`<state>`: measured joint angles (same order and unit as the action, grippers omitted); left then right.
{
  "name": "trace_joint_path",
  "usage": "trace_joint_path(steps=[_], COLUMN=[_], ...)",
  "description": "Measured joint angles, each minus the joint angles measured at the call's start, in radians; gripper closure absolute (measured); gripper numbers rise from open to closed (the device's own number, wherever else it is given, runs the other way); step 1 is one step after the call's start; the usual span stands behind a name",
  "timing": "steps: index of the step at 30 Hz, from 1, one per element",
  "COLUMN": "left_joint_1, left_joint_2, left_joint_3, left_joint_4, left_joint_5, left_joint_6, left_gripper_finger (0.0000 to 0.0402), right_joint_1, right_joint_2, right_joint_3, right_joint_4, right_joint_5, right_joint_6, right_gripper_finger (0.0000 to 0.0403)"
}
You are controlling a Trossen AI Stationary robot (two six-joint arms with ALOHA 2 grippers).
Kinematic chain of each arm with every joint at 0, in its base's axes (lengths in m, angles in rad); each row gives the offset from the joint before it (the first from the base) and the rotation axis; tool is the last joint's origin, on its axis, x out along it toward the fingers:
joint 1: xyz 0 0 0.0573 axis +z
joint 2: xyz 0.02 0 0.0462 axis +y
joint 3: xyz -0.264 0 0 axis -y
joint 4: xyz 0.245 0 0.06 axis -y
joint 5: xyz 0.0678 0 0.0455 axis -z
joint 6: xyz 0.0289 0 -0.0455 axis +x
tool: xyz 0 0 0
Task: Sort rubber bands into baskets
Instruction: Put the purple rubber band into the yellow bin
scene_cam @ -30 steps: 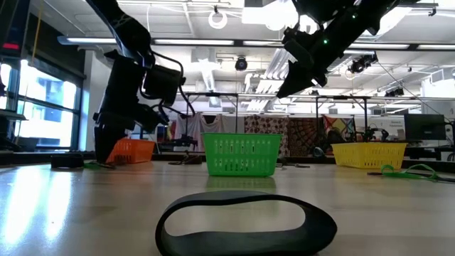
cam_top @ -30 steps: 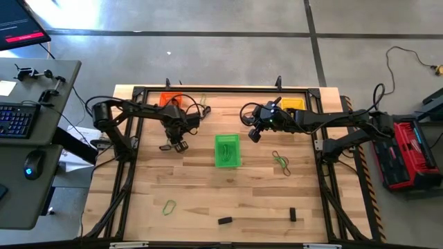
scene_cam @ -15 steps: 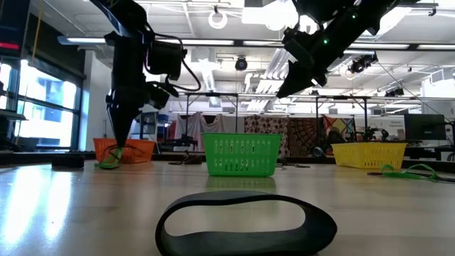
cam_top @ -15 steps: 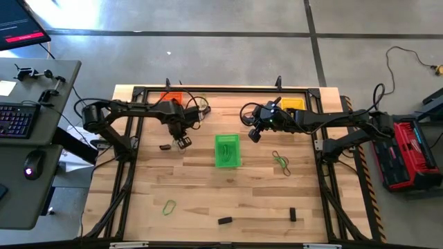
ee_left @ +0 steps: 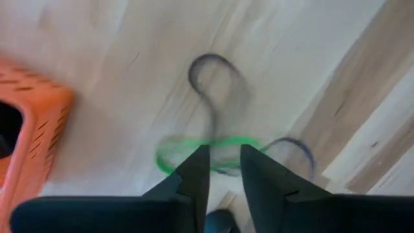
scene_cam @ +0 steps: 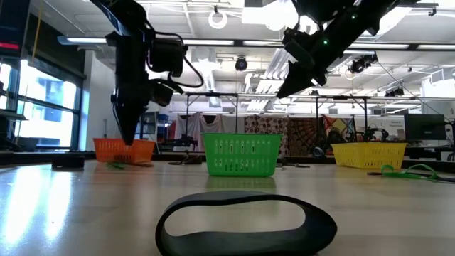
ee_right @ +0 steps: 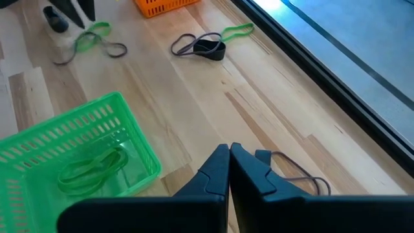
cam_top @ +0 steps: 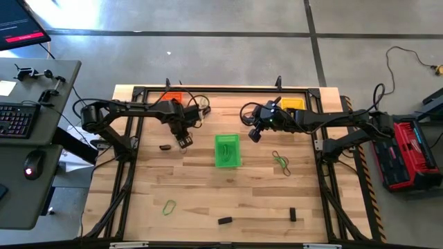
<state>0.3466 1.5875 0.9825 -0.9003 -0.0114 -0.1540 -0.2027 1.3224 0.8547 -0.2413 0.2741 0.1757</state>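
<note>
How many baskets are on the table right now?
3. The orange basket sits at the far left edge, the yellow basket at the far right edge, and the green basket near the table's middle. None looks hidden.

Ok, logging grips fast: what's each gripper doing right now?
Left gripper: fingers slightly apart over a green band on the table, holding nothing.
Right gripper: shut, empty, raised above the table.

Left claw (ee_left: pixel 223 169) parted over green band (ee_left: pixel 169 150) beside orange basket (ee_left: pixel 29 129).
</note>
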Motion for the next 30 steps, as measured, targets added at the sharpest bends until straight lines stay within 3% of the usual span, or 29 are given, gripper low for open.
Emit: trace_joint_path(steps=[5, 11, 23, 30], left_joint_1=[0.000, 0.005, 0.006, 0.006], left_joint_2=[0.000, 0.040, 0.143, 0.180], left_joint_3=[0.000, 0.000, 0.000, 0.005], left_joint_4=[0.060, 0.098, 0.115, 0.117], left_joint_5=[0.044, 0.036, -0.009, -0.024], left_joint_6=[0.000, -0.012, 0.026, 0.074], left_gripper_finger=[0.0289, 0.0280, 0.0308, 0.0346], right_joint_1=[-0.001, -0.001, -0.001, -0.001], right_joint_2=[0.000, 0.000, 0.000, 0.000], right_joint_3=[0.000, 0.000, 0.000, 0.000], right_joint_4=[0.001, 0.007, 0.014, 0.014], right_joint_5=[0.003, 0.003, -0.001, -0.001], right_joint_6=[-0.001, -0.001, -0.001, -0.001], right_gripper_finger=[0.0403, 0.0403, 0.0403, 0.0403])
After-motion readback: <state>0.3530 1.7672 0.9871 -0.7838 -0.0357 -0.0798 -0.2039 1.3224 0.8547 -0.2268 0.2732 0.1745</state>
